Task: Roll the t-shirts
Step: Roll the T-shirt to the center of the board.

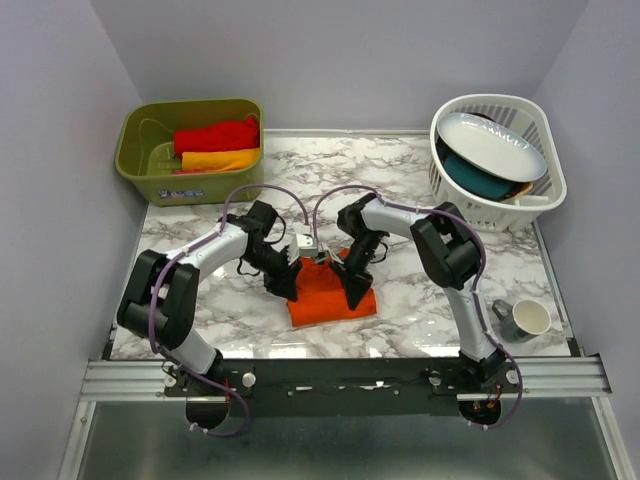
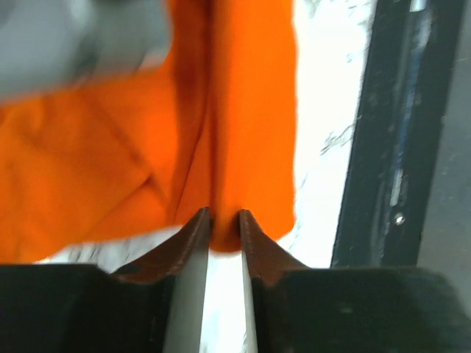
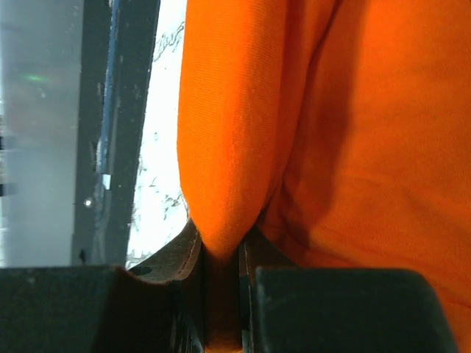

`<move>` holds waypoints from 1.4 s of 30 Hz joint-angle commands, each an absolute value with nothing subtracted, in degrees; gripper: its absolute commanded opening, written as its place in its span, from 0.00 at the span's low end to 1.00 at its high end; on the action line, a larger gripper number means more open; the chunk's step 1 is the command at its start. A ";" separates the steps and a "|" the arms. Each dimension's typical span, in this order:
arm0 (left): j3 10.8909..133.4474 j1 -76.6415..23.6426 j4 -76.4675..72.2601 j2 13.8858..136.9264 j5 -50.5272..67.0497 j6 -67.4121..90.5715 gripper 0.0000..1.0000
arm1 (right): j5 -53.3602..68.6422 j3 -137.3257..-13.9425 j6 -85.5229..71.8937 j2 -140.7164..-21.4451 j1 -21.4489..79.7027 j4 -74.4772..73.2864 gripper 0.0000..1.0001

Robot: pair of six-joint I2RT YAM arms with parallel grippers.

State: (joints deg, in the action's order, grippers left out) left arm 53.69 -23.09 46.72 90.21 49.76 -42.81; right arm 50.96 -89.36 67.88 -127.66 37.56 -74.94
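The vivid orange t-shirt (image 1: 325, 300) lies bunched in a thick fold on the marble table (image 1: 420, 300), between both arms. My left gripper (image 1: 290, 290) points down at its left edge. In the left wrist view the jaws (image 2: 224, 220) stand slightly apart, open, with the hem of the orange cloth (image 2: 110, 169) lying between the tips. My right gripper (image 1: 358, 298) is at the right edge. In the right wrist view it (image 3: 221, 243) is shut on a rounded fold of the orange t-shirt (image 3: 383, 147). A red t-shirt (image 1: 215, 135) and a yellow-orange t-shirt (image 1: 220, 159) lie in the bin.
An olive-green bin (image 1: 140, 165) stands at the back left. At the back right a white basket (image 1: 540, 190) holds a white plate (image 1: 492, 143) and a teal bowl (image 1: 480, 178). A grey mug (image 1: 525, 320) sits near the front right edge.
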 commanded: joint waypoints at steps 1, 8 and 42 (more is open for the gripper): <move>55.10 -19.34 51.76 84.66 41.49 -46.75 0.34 | 40.44 -90.96 67.51 -133.94 36.91 -87.45 0.19; 47.22 -26.53 40.19 64.10 35.27 -50.01 0.53 | 38.32 -94.21 62.24 -138.95 36.56 -87.45 0.20; 25.58 -52.91 14.58 73.02 14.94 -47.90 0.65 | 34.54 -103.89 46.50 -150.21 35.95 -87.54 0.24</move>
State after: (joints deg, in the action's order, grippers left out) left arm 27.79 -52.86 13.52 68.79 18.63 -46.17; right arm 50.09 -104.92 44.51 -144.84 36.05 -91.68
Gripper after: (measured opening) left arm 0.644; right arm 0.247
